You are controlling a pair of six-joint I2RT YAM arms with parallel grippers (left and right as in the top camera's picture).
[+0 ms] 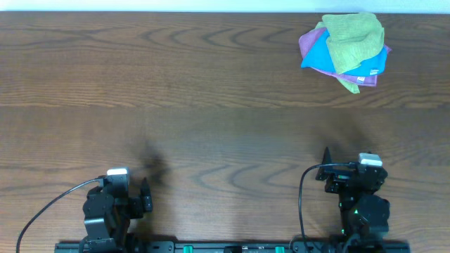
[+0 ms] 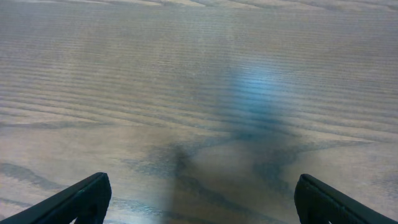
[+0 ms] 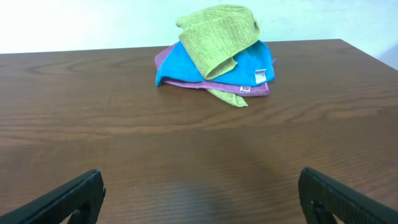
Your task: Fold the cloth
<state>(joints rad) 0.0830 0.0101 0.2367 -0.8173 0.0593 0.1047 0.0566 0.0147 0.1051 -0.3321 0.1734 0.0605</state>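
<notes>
The right fingers [image 3: 73,199] are spread wide and hold nothing. The left fingers [image 2: 84,198] are also spread wide with nothing between them, over bare worktop [image 1: 176,91].

The cloth [image 3: 221,31] lies almost straight ahead of the right fingers, at about 12 o'clock and well apart, near the far edge of the worktop. It is crumpled on top of a blue cloth [image 3: 180,68] and a purple cloth [image 3: 217,88]. From the left fingers it sits at about 2 o'clock and much farther off, so the right arm is clearly the nearer one.

Its long run seems to follow the 12-to-6 line, draping towards the right arm. A green tip shows under the purple cloth's near edge, though whether that is the same cloth is hard to tell. The reach should go forward and pick up only the top layer.
</notes>
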